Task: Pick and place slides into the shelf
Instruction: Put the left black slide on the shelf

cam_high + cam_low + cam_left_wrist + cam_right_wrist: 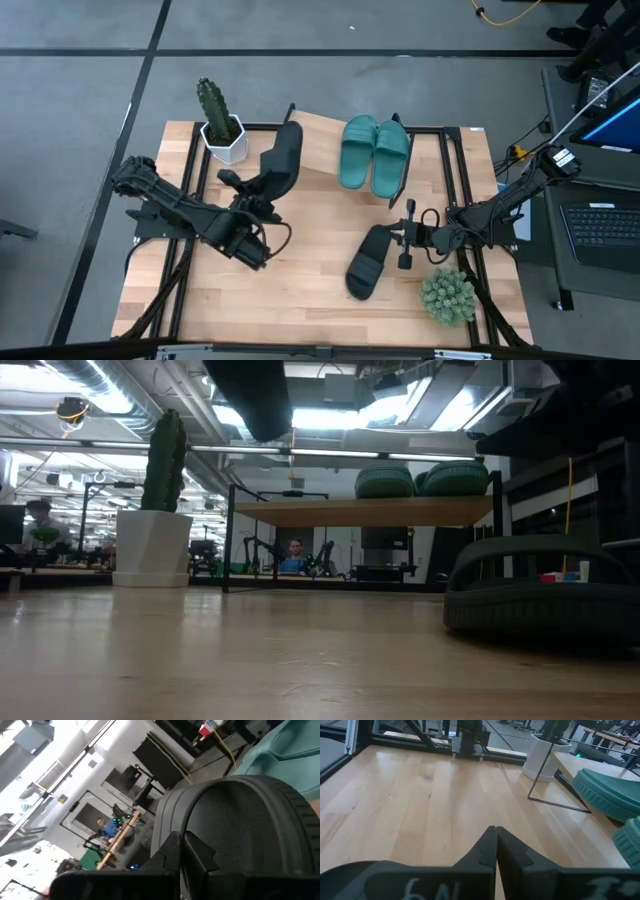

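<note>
1. Teal-green slides (374, 153) – two of them – lay side by side on the shelf (320, 130), a slanted light wooden board on thin black wire legs at the far side of the tabletop (300, 290); in the low view the pair (420, 481) sat on top of the board (360, 512).
2. One black slide (282, 160) was held up off the tabletop by the left claw (255, 205), near the shelf's left part; in the left wrist view the fingers (172, 855) were pinched on that slide (240, 820).
3. A second black slide (366, 263) lay flat on the tabletop in front of the shelf, near the right claw (408, 235); the low view showed it (545, 595) resting at the right.
4. The right claw (496, 851) hung well above the tabletop – its two fingers pressed together with nothing between them.
5. A cactus in a white pot (220, 125) stood at the shelf's left end, and a small round green plant (447, 296) sat at the near right corner of the tabletop.
6. A person (293, 557) showed in the room beyond, seen under the shelf.
</note>
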Available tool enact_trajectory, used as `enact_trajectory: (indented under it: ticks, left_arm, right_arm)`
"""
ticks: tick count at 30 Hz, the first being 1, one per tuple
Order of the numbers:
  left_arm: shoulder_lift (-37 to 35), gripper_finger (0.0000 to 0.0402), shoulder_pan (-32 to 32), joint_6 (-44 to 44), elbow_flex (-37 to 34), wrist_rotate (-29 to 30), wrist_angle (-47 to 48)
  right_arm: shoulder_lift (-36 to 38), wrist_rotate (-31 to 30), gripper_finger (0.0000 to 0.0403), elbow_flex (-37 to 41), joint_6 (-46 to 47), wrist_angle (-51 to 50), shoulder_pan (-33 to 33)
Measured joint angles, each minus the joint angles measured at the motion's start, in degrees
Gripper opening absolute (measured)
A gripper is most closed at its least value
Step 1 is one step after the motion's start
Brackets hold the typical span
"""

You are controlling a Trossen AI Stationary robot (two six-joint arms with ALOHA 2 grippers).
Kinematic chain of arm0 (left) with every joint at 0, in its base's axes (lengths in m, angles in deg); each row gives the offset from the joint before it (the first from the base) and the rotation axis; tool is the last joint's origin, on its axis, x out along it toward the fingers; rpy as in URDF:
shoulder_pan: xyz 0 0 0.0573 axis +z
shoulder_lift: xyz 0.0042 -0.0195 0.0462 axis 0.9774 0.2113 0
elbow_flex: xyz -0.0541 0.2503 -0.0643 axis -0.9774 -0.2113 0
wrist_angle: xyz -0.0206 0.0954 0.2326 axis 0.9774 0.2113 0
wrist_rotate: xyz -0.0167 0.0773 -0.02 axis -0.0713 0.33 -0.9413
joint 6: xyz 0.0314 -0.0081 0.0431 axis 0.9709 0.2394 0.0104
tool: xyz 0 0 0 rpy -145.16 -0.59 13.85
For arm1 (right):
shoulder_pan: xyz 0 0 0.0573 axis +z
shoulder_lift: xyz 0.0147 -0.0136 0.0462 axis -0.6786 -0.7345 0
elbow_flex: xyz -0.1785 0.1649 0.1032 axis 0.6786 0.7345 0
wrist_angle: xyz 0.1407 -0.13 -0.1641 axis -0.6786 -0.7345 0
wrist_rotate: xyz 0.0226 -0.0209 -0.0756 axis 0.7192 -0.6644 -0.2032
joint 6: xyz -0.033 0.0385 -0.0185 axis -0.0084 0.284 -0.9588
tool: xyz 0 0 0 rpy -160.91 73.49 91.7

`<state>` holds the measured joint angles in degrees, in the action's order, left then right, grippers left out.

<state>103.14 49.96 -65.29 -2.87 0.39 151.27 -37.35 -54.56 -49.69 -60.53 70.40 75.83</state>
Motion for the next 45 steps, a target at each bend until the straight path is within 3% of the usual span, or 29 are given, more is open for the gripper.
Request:
enact_trajectory:
  ticks: [8, 19, 23, 31, 35, 39, 45]
  left_arm:
    - [-1.1, 0.0, -0.8, -2.8, -3.8, -1.8, -2.7]
    - [-1.1, 0.0, -0.2, 6.1, -3.8, -0.2, -8.6]
    - [-1.1, 0.0, 2.2, 16.4, -3.8, -0.4, -14.1]
    - [-1.1, 0.0, 9.7, 49.6, -3.8, -6.3, -35.9]
    - [-1.0, 0.0, 13.4, 58.4, -3.8, -8.6, -41.9]
    - [-0.3, 0.0, 16.8, 65.7, -3.8, -16.0, -49.3]
    - [2.3, 0.0, 18.3, 81.5, -3.8, -17.3, -63.7]
  right_arm:
    - [0.0, 0.0, 0.0011, 0.0, -1.3, 2.0, 0.0]
    - [0.0, 0.0, 0.0011, 0.0, -3.4, 3.8, 0.0]
    - [0.0, 0.0, 0.0011, 0.0, -3.4, 3.7, 0.0]
    - [0.0, 0.0, 0.0011, 0.0, -4.9, 3.7, 0.0]
    - [0.0, 0.0, 0.0011, 0.0, -5.0, 3.7, 0.0]
    - [0.0, 0.0, 0.0011, 0.0, -5.1, 3.7, 0.0]
    - [0.0, 0.0, 0.0011, 0.0, -4.7, 3.7, 0.0]
